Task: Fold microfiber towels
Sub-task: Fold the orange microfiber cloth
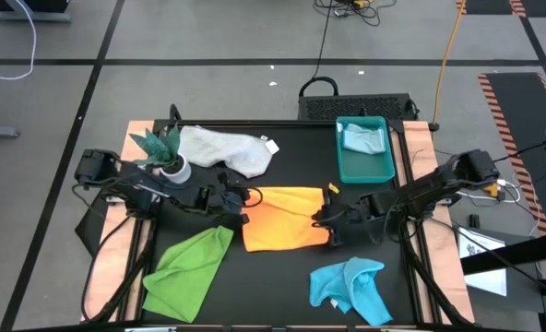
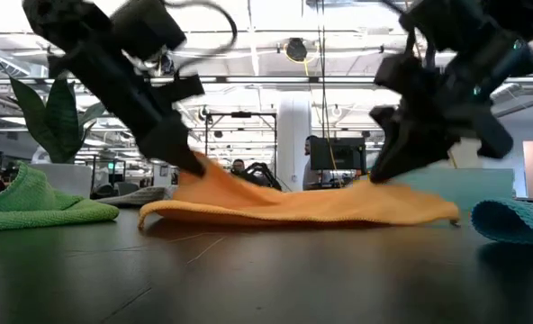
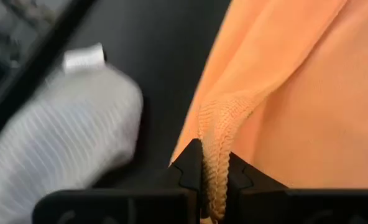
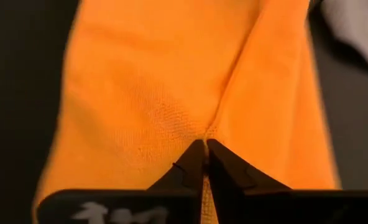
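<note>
Black table [image 1: 282, 304]: both grippers' fingers pinch orange towel [image 1: 287, 221] edges.

The soft orange microfiber cloth [image 3: 283, 81] shows a fine matt nap and a thicker, ribbed stitched hem pinched between the left gripper's [image 3: 210, 177] matt black hard plastic fingers [image 3: 187, 168]. Beside those fingers lies a white-grey cloth [image 3: 59, 143] with a ribbed weave and a white sewn label. The black tabletop [image 2: 266, 279] looks smooth and faintly glossy.
</note>
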Controlling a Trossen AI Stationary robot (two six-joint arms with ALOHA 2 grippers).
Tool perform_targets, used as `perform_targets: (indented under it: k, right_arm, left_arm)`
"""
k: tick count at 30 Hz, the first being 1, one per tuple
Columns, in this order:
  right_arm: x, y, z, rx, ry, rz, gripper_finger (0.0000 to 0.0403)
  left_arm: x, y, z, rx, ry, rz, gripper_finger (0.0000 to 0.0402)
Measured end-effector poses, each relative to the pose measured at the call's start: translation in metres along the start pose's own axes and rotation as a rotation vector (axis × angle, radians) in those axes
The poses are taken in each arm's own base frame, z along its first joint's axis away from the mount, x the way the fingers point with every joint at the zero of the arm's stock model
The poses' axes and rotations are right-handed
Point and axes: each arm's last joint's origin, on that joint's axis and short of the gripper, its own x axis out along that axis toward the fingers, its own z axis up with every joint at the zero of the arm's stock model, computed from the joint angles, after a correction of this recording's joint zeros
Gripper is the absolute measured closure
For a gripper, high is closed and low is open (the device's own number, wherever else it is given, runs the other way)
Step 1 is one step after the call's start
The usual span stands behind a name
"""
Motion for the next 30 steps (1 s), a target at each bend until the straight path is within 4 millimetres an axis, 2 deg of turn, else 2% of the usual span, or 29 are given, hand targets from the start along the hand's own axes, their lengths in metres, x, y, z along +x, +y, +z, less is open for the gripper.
perform_targets:
  k: [6, 10, 13, 20, 24, 30]
  right_arm:
    - [-0.028, -0.009, 0.012, 0.095, -0.106, -0.008, 0.0397]
    - [-0.034, -0.011, 0.012, 0.167, -0.118, -0.001, 0.0395]
    - [-0.027, -0.008, 0.003, 0.181, -0.073, 0.003, 0.0398]
    - [-0.006, 0.000, -0.023, 0.199, 0.036, 0.004, 0.0398]
    - [-0.003, 0.001, -0.022, 0.174, 0.027, 0.003, 0.0395]
    - [-0.007, -0.002, -0.015, 0.167, -0.043, -0.004, 0.0391]
  left_arm:
    - [-0.030, 0.010, 0.020, 0.007, -0.135, 0.022, 0.0376]
    - [-0.038, 0.014, 0.025, -0.006, -0.171, 0.014, 0.0376]
    - [-0.036, 0.013, 0.023, -0.006, -0.157, 0.012, 0.0376]
    - [-0.013, 0.000, 0.011, -0.009, -0.086, 0.007, 0.0376]
    - [-0.003, -0.006, 0.006, -0.003, -0.068, 0.000, 0.0376]
    - [-0.001, -0.008, 0.007, -0.005, -0.082, -0.027, 0.0376]
